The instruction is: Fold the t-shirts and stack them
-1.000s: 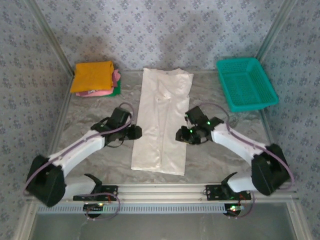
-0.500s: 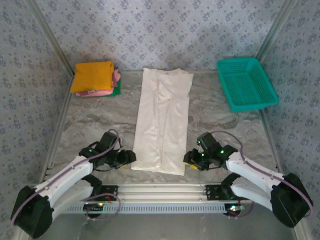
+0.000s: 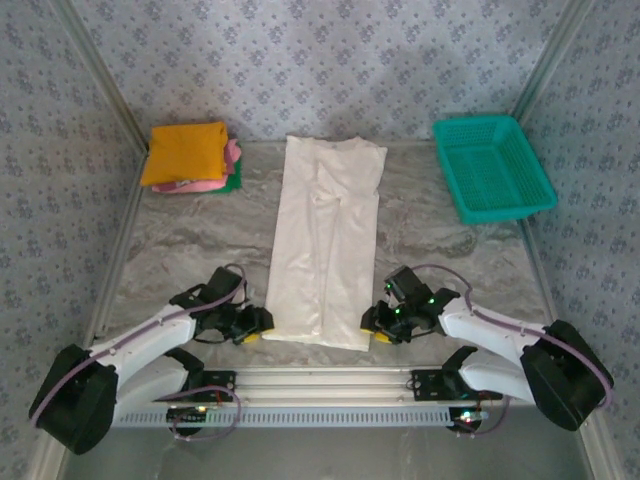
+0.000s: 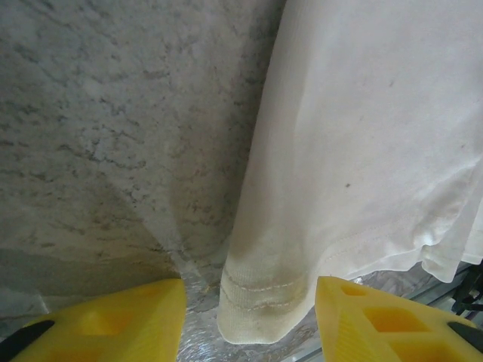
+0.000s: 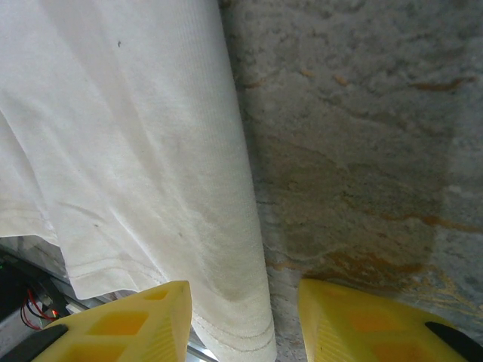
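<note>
The white t-shirt (image 3: 325, 245) lies flat in the middle of the table, folded lengthwise into a long strip with its hem toward the arms. My left gripper (image 3: 256, 325) sits at the hem's near left corner, open, and that corner (image 4: 260, 302) lies between its yellow fingers (image 4: 113, 320) without being pinched. At the near right corner my right gripper (image 3: 374, 324) is also open, straddling the folded edge (image 5: 238, 294) between its fingers (image 5: 362, 324). Folded orange, pink and green t-shirts (image 3: 185, 152) are stacked at the back left.
A teal mesh basket (image 3: 492, 165) stands at the back right. The metal rail (image 3: 330, 380) of the table's near edge runs just in front of the shirt's hem. Patterned walls close in the sides and back.
Both arms have drawn back from the shirt's mid-length to its near hem corners, then edged inward. Their jaws now straddle the corners.
</note>
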